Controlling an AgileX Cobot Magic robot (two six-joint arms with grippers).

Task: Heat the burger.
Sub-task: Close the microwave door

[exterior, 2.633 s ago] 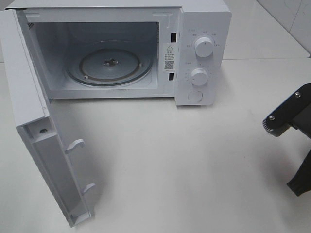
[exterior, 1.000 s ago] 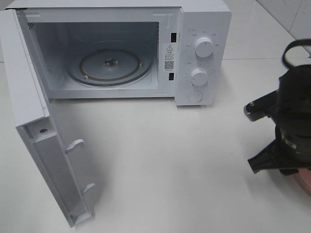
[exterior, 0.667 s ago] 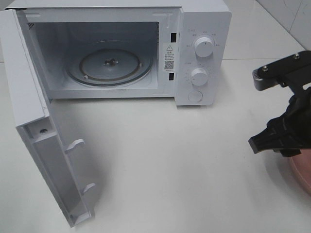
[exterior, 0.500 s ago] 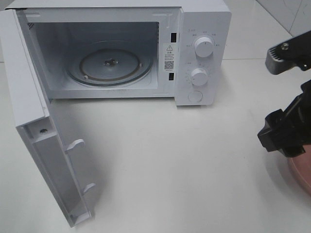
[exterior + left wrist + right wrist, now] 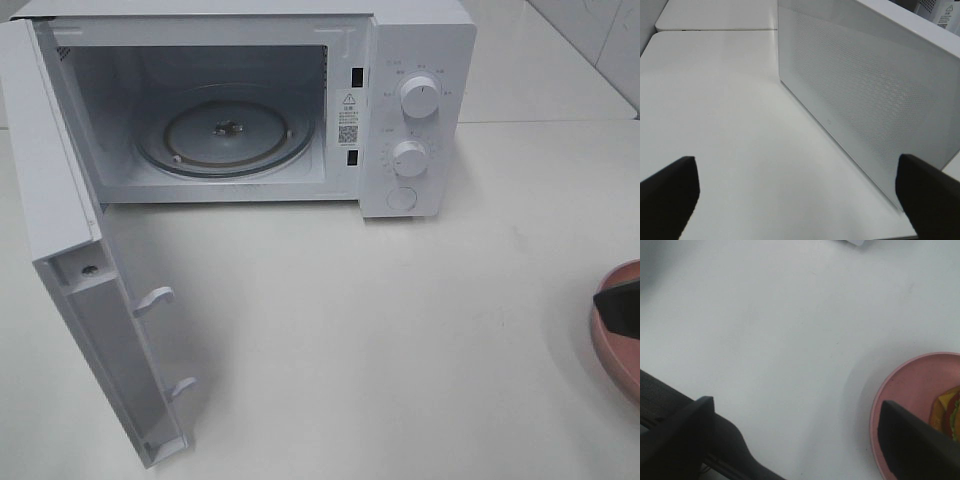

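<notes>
The burger (image 5: pixel 951 411) shows only as a sliver of yellow cheese, red tomato and green lettuce at the edge of the right wrist view. It lies on a pink plate (image 5: pixel 905 390), which also shows at the right edge of the high view (image 5: pixel 612 350). My right gripper (image 5: pixel 795 440) is open and empty, with its jaws wide apart above the table beside the plate. One of its black fingertips (image 5: pixel 622 310) shows over the plate in the high view. My left gripper (image 5: pixel 800 200) is open and empty beside the outer face of the microwave door (image 5: pixel 865 90).
The white microwave (image 5: pixel 415 110) stands at the back with its door (image 5: pixel 80 270) swung open to the left. Its glass turntable (image 5: pixel 225 135) is bare. White tabletop (image 5: pixel 380 330) lies between the microwave and the plate.
My right arm, which reached over the table's right side, has swung off to the right. Only one fingertip over the pink plate remains in the high view. The microwave has not moved.
</notes>
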